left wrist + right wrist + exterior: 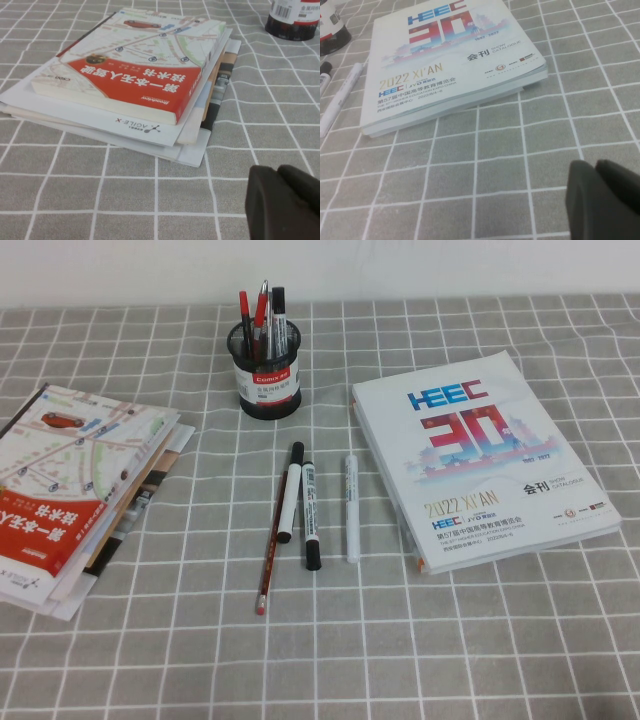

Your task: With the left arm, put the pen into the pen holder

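Left fingers (282, 202) shut (right (605, 197) too), above tablecloth (125, 190).

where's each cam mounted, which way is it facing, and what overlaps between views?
High: raised on the robot's side, angled down at the pen, pen holder and catalogue; a bit of the right gripper shows.
Left wrist: low, facing the book stack; left gripper shut at the frame edge.
Right wrist: low, facing the catalogue; right gripper at the frame edge.
Shared: all three catch the pen holder.
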You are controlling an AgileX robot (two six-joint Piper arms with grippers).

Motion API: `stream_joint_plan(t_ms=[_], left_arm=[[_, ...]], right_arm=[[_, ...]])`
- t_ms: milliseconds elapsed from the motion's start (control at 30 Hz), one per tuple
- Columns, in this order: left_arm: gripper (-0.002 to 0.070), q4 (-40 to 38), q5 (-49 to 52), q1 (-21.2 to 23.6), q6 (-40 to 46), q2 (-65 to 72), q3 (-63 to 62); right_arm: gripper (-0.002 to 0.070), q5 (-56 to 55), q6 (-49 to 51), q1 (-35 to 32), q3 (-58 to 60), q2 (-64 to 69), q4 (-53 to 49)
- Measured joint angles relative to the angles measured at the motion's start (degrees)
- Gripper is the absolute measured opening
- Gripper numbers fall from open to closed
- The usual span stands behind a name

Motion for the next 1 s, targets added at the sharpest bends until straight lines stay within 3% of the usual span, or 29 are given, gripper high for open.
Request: stream_joint_plan(t_ms=[333,667,1000], left_arm=[[-0.0003,-0.05,-3.11,0.0,-0.84,0.0,0.0],[-0.0002,-4.79,-17.29,0.0,-18.44,0.0,0.0],[-0.0002,-5.15,-17.27,-0.26,-20.85,0.0,-0.28]], right_arm=[[-0.0015,0.0,0.0,0.0,0.0,0.0,0.0],[-0.0015,0.0,0.0,0.0,0.0,0.0,0.0],[-0.0015,0.0,0.0,0.0,0.0,0.0,0.0]])
